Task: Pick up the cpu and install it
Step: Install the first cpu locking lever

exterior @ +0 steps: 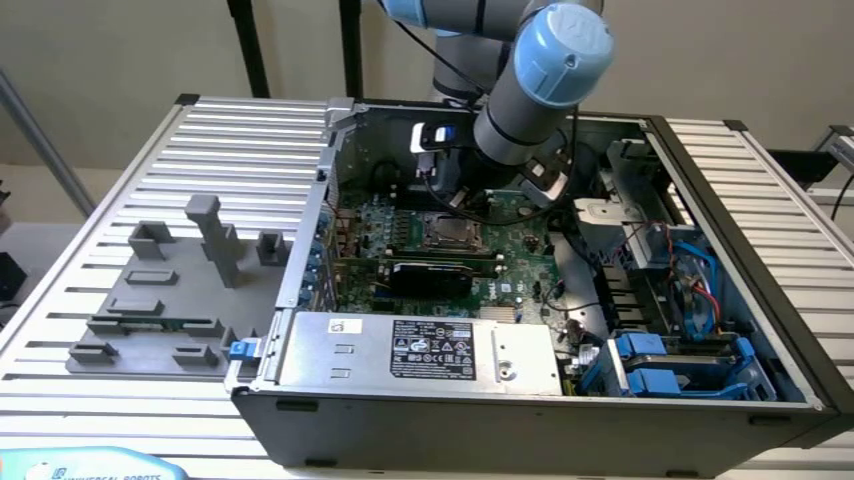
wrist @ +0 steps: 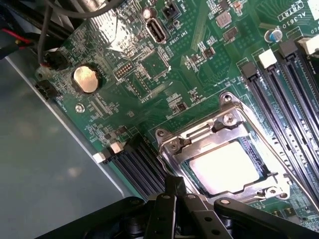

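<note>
Cpu (wrist: 225,168) seated in its socket (wrist: 224,112), empty hand (wrist: 174,186) pressed together just above.

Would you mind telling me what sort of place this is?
Probably a robotics lab bench for computer assembly: an open computer case sits on a slatted metal table, with grey fixture blocks beside it and the motherboard exposed.

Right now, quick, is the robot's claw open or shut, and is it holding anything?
Claw: shut, holding nothing that can be seen. It hangs just above the cpu, which already sits inside its socket on the motherboard.
</note>
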Available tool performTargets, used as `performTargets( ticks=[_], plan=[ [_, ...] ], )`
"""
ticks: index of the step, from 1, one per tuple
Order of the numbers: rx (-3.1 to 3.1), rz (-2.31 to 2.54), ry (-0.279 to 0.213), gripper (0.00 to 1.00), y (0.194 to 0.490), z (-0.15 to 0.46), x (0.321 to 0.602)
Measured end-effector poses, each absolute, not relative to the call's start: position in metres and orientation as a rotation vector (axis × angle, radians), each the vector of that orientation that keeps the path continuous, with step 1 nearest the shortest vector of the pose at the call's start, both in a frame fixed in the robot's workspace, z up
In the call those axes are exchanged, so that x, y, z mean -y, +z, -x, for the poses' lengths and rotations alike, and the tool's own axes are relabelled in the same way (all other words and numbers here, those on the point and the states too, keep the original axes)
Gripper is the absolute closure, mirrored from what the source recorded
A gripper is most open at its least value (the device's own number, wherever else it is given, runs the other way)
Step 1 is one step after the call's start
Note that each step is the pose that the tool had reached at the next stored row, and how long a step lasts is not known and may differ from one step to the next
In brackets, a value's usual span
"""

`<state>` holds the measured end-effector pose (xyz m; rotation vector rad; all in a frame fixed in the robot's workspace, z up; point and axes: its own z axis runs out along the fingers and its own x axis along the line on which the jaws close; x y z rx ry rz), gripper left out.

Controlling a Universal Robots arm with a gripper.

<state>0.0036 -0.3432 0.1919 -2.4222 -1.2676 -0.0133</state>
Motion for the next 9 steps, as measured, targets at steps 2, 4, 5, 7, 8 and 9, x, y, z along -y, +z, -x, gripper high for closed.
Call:
performTargets(
  ticks=[2, 4, 5, 7, 8, 9],
  plan=[
    [1.267, 2.422, -0.012, 0.89, 0.1918, -0.0045, 0.3432],
    [1.267, 2.422, -0.012, 0.89, 0.1918, -0.0045, 0.3437],
    [1.267, 2.422, -0.012, 0.89, 0.192, -0.0043, 0.344],
    [1.268, 2.422, -0.012, 0.89, 0.1924, -0.0019, 0.3443],
    [1.268, 2.422, -0.012, 0.89, 0.1928, 0.0004, 0.3444],
    [1.268, 2.422, -0.012, 0.89, 0.1932, 0.0032, 0.3445]
  ],
)
